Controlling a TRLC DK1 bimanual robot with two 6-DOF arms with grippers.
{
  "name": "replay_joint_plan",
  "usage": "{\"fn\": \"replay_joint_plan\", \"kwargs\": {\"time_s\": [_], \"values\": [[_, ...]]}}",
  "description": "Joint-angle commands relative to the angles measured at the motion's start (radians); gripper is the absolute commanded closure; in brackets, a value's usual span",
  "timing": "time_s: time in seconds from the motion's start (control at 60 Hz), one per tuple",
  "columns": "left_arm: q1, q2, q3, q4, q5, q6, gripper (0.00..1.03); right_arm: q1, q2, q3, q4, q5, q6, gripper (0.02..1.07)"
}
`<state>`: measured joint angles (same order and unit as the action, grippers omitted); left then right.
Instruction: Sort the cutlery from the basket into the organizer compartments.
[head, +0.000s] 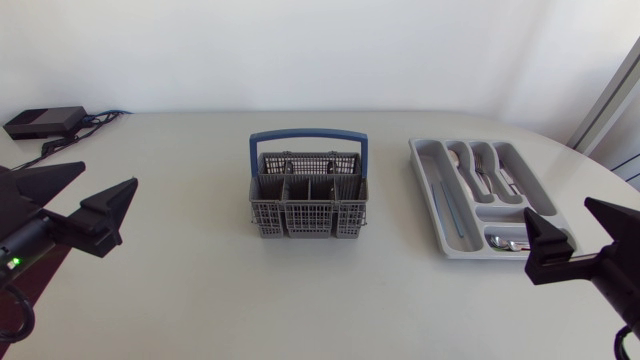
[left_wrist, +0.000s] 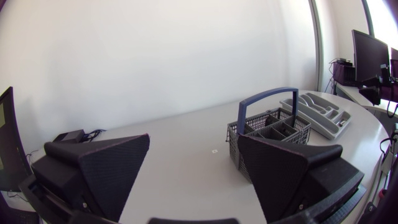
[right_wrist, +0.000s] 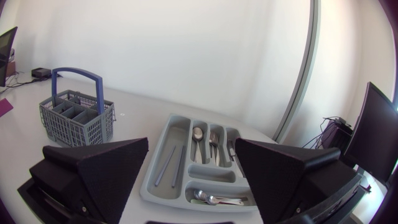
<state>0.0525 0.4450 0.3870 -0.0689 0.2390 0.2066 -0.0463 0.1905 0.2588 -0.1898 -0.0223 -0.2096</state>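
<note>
Cutlery (head: 481, 168) is lying in the grey organizer tray (head: 436, 165), which is sitting at the right of the head frame. A spoon (right_wrist: 197, 134), a fork (right_wrist: 213, 138) and a knife (head: 506, 180) are resting side by side in its narrow upper compartments. More spoons (right_wrist: 214, 200) are lying crosswise in the lower compartment, and slim long pieces (right_wrist: 169, 165) are lying in the long compartment on the side facing the basket.

At the centre of the frame we are seeing the grey mesh cutlery basket (head: 308, 205) standing upright with its blue handle raised, well apart from the tray. We can see nothing lying inside its compartments.

Our left gripper (head: 108, 176) is hanging at the lower left of the frame, its two wedge fingers spread wide and holding nothing, well apart from the basket. Our right gripper (head: 558, 212) is hanging at the lower right, just beside the tray's lower corner, its fingers likewise spread apart with nothing between them.

A black power brick (head: 45, 122) with its cables is lying on the white table (head: 200, 290) at the upper left. A tiny mark (left_wrist: 212, 150) on the tabletop beside the basket is too small for us to read.
</note>
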Motion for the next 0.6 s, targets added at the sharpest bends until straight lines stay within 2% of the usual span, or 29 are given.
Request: {"fn": "replay_joint_plan", "kwargs": {"time_s": [0.0,0.367,0.583], "values": [[-0.002,-0.043,-0.058,0.016,-0.021,-0.040,0.05,0.012,-0.036,-0.059,0.035,0.008,0.061,0.07],[-0.027,-0.240,-0.219,0.042,-0.128,-0.121,0.05,0.046,-0.187,-0.255,0.187,0.022,0.207,0.07],[-0.040,-0.348,-0.307,0.056,-0.186,-0.166,0.05,0.046,-0.191,-0.259,0.190,0.022,0.210,0.07]]}}
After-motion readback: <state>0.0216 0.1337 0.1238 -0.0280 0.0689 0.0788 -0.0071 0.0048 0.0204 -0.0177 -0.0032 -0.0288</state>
